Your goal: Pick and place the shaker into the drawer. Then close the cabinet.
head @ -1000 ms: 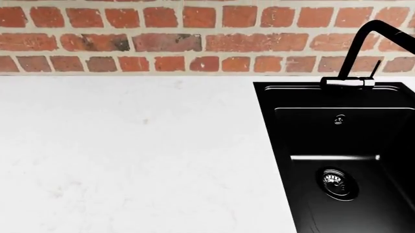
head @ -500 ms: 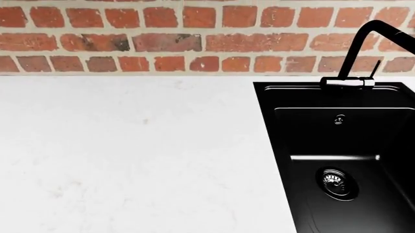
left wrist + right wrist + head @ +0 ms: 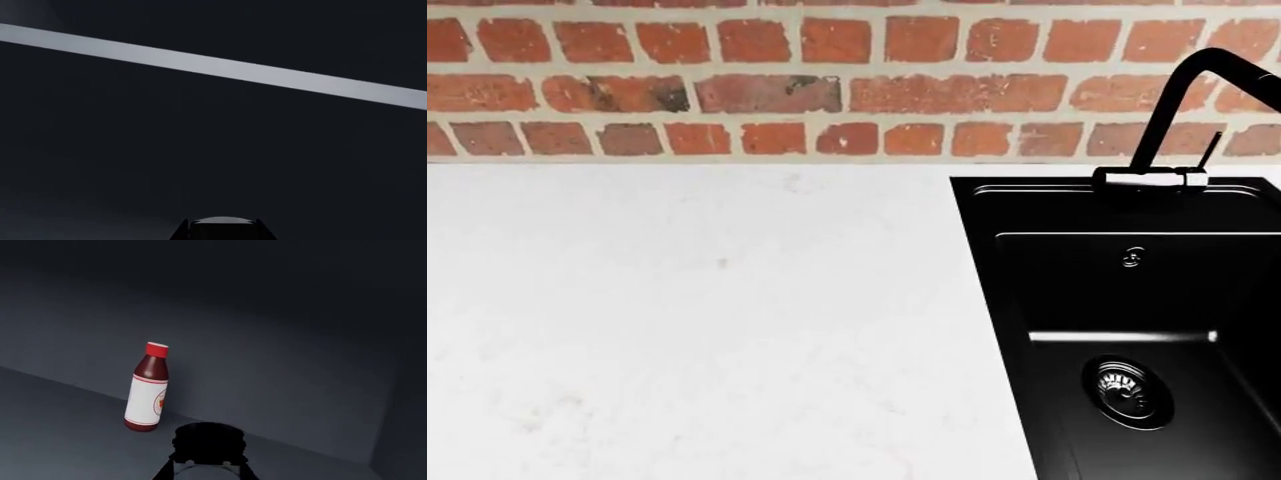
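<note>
I am working with the right end effector [image 3: 207,460] low inside the grey drawer [image 3: 300,380] beside an upright red-capped bottle [image 3: 148,388], I cannot tell whether either end effector is apart or together, and I am judging a slow lift out is safest.

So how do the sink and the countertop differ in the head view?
The sink is glossy black; the countertop is matte white with faint speckles. The sink is a recessed basin with a drain; the countertop is flat and bare. Both run up to the brick wall.
</note>
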